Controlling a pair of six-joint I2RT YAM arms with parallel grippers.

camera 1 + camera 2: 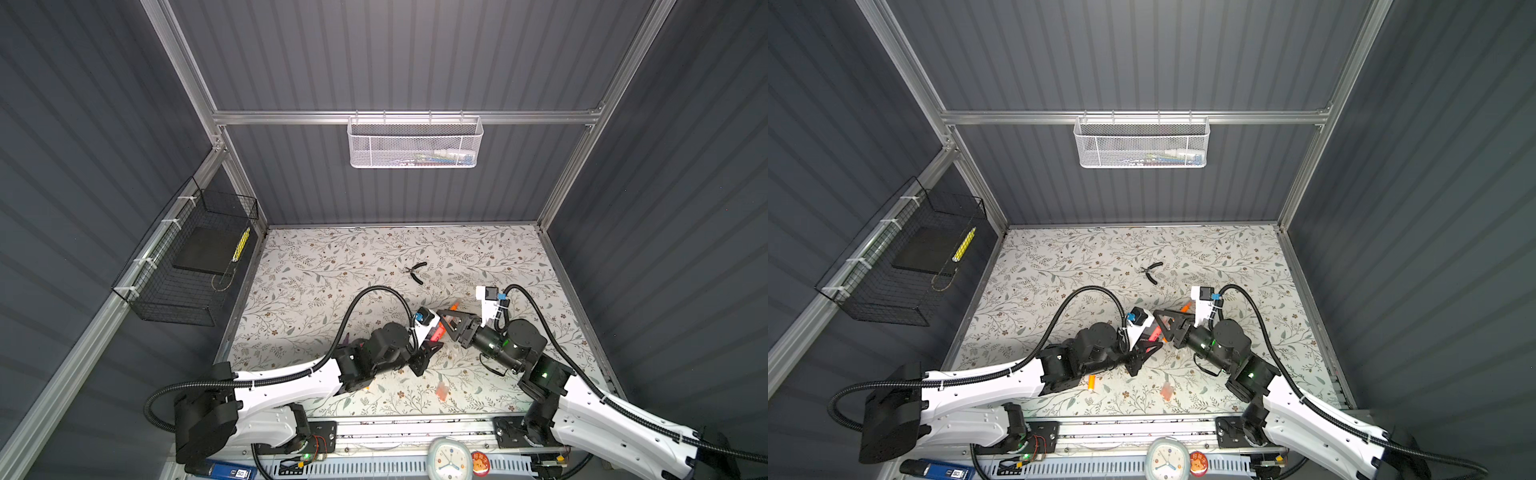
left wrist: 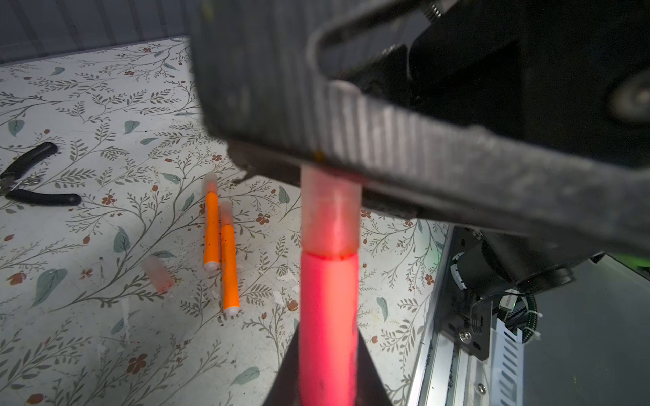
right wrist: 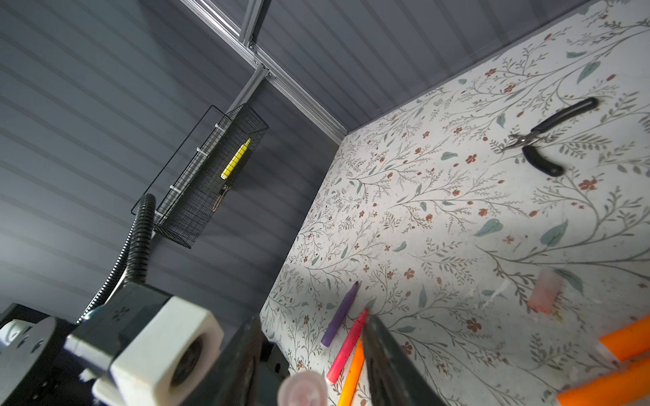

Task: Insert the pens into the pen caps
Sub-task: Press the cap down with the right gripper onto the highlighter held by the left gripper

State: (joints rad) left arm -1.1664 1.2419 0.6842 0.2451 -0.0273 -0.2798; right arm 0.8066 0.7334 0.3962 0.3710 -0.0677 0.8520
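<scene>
- Near the front edge of the desk, a loose cap lies on the floral surface;
- Mid-desk, the left end effector is pressed together on a pink-red pen, raised off the desk, a clear cap seated over its tip;
- The right end effector faces it, fingers spread either side of that cap, a gap showing on one side;
- Around them, flat on the desk: two capped orange pens side by side; a purple pen, uncapped;
- Farther back, black-handled pliers.
</scene>
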